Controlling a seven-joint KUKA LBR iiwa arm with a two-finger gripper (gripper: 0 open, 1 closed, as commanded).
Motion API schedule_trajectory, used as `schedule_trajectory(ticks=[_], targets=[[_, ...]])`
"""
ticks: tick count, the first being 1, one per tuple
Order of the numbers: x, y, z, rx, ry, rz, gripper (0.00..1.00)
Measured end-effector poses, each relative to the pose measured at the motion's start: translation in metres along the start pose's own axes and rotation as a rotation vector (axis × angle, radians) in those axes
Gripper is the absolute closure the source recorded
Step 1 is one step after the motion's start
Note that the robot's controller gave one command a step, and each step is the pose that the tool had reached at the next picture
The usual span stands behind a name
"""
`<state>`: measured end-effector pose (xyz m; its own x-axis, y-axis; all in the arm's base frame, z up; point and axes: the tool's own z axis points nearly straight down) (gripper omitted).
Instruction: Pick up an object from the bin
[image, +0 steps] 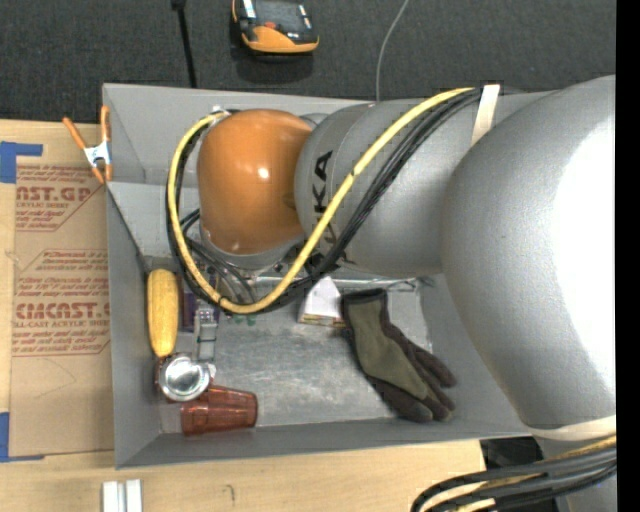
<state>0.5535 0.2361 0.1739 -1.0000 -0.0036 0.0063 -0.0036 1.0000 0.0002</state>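
Arm's orange cover (250, 180) above-right of corn (162, 312); gripper state cannot tell. Silver cup (185, 378), red cup (218, 410) just below corn. Risk: round corn rolling from grip; bin wall (130, 340) crowding approach.

By the left wall of the bin (128, 330), a yellow corn cob (162, 312), lying lengthwise along it. Just below, a shiny round metal piece (185, 378), touching a reddish-brown ridged cup (218, 410) tipped on its side. Towards the right, a dark olive glove (395, 362), flat, fingers splayed, just beside a small white box (322, 300).
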Motion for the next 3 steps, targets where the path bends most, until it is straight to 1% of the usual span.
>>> schedule_trajectory(ticks=[1, 2, 3], targets=[[-0.002, -0.001, -0.005, -0.002, -0.007, 0.003, 0.00], [-0.002, -0.001, -0.005, -0.002, -0.009, 0.001, 0.00], [-0.009, -0.002, 0.019, 0.000, -0.006, -0.060, 0.00]])
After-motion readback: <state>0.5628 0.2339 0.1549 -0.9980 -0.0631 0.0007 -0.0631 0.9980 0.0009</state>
